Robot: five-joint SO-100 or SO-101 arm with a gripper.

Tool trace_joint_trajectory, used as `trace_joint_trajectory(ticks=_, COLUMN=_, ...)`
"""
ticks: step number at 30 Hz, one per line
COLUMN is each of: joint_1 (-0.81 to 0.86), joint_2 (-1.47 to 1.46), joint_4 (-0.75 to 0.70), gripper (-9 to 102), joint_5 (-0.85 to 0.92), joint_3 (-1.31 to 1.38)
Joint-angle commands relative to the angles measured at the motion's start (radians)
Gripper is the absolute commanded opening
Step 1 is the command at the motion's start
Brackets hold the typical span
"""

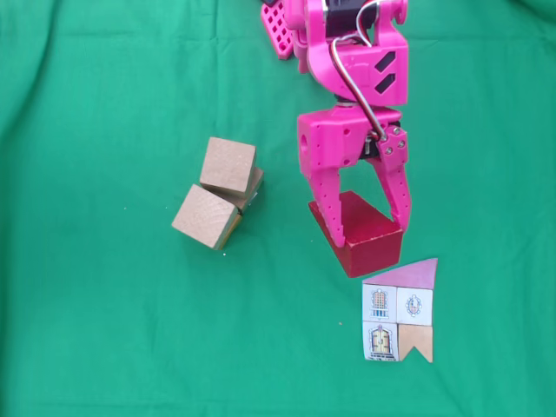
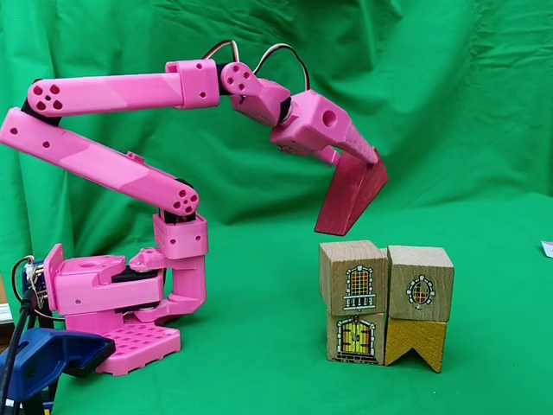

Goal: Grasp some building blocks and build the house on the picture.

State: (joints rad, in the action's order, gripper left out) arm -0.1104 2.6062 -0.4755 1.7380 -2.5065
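My pink gripper is shut on the dark-red slanted slab, one finger on each long side, and holds it tilted in the air. Two pale wooden cubes lie to its left in the top-down fixed view, well apart from it. In the side fixed view these upper cubes, printed with windows, rest on two lower blocks, one with a door and one yellow and notched. The paper picture of the house lies flat just below the slab in the top-down view.
Green cloth covers the table and hangs behind it. The arm's pink base stands at the left of the side view, with a blue clamp at its foot. A small white scrap sits at the right edge.
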Motion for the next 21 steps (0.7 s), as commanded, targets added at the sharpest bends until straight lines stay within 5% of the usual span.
trace_joint_trajectory(ticks=1, joint_1=0.048, joint_2=0.029, joint_4=0.012, gripper=20, joint_5=-0.002, joint_3=0.091)
trace_joint_trajectory(ticks=21, joint_1=0.311, joint_2=-0.026, joint_4=-0.006, gripper=20, joint_5=-0.002, joint_3=0.270)
